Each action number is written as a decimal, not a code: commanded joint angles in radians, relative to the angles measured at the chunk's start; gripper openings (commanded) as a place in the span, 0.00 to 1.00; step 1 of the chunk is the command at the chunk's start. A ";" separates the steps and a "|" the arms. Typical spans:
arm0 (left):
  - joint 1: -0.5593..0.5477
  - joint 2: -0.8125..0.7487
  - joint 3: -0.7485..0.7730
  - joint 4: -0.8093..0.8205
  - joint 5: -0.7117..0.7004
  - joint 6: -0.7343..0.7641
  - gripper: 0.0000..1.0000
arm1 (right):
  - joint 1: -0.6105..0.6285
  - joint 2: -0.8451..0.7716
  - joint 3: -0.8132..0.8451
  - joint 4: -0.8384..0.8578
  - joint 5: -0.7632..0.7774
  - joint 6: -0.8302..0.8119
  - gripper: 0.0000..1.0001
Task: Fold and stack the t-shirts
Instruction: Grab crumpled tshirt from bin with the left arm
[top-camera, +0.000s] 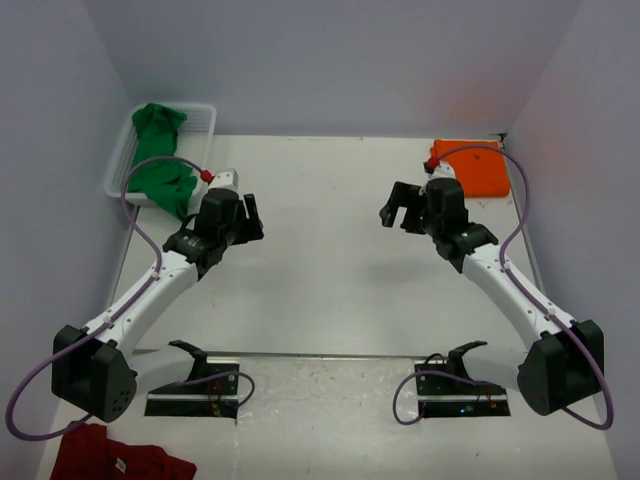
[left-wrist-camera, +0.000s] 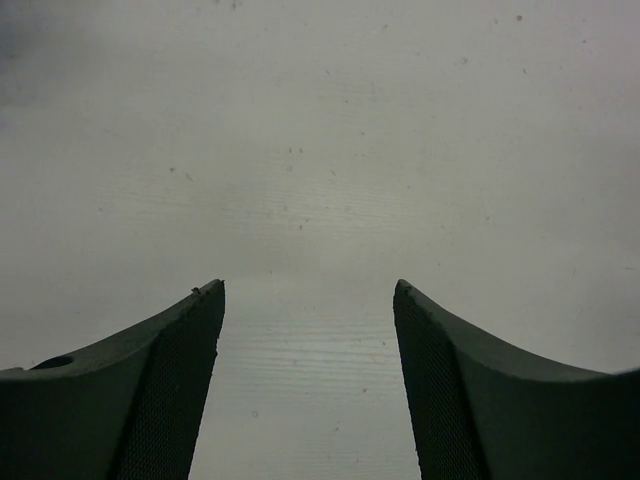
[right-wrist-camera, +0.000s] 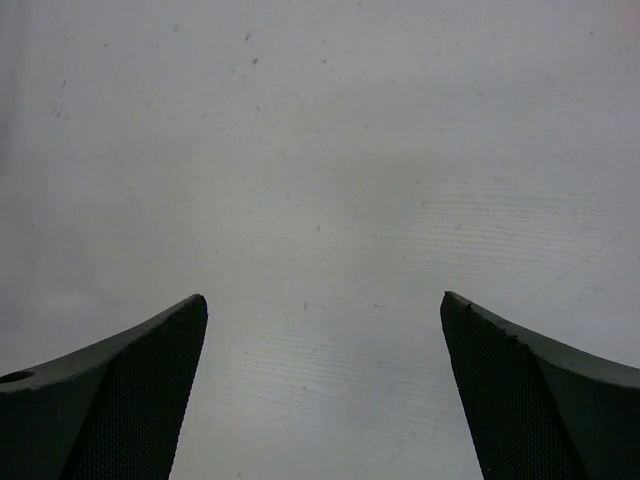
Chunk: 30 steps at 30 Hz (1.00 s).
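Green t-shirt (top-camera: 160, 165) crumpled in white basket (top-camera: 205, 115), far-left worktop (top-camera: 320, 270) corner, draped over near rim. Orange t-shirt (top-camera: 478, 165) folded flat, far-right corner. Left gripper (top-camera: 254, 218) jaws part open, right gripper (top-camera: 398, 210) jaws spread wide, both holding nothing, above mid-worktop.

You get soft, even overhead light on the table (top-camera: 330, 250), with faint shadows and an orange tint on the back wall (top-camera: 470, 115) at 1 o'clock. The left wrist view is greyer, darkening toward 11 o'clock.
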 joint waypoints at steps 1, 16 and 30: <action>0.000 0.008 0.073 -0.024 -0.095 0.026 0.70 | 0.024 -0.052 -0.037 0.065 0.020 0.045 0.99; 0.265 0.082 0.273 -0.153 -0.098 0.159 0.70 | 0.263 0.006 0.052 -0.016 0.192 0.031 0.99; 0.402 0.372 0.326 -0.072 0.051 0.089 0.54 | 0.274 0.020 0.047 0.002 0.148 0.025 0.99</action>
